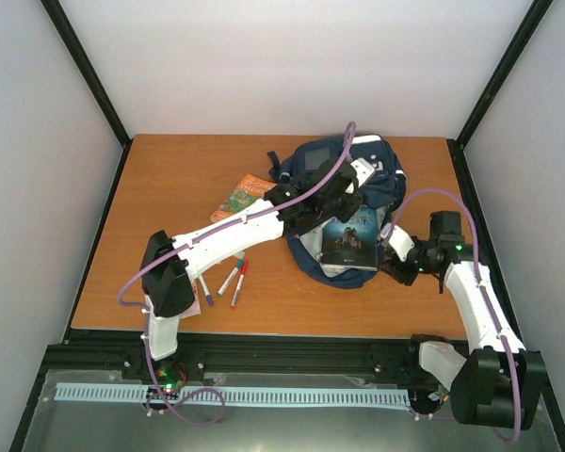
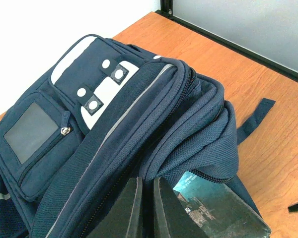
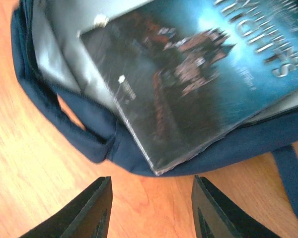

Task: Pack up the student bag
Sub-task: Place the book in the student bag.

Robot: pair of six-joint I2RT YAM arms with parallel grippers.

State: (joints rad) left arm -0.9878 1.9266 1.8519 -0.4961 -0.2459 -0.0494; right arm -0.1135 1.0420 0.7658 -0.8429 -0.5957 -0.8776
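Note:
The student bag (image 1: 306,162) lies at the table's back centre, navy with a pale patch and a zip pocket (image 2: 39,134). A dark blue book (image 1: 350,243) sticks half out of its mouth towards the near side. My left gripper (image 1: 344,205) is over the bag, its fingers (image 2: 129,208) shut on the fabric edge of the opening and holding it up over the book (image 2: 213,208). My right gripper (image 1: 395,268) hangs open just off the book's near corner (image 3: 161,168), with the bag's navy edge just beyond its fingertips (image 3: 97,208).
An orange and green book (image 1: 242,196) lies left of the bag under the left arm. Three markers (image 1: 228,281) lie near the left arm's base. A loose bag strap (image 3: 293,173) trails on the wood at the right. Enclosure walls close the back and sides.

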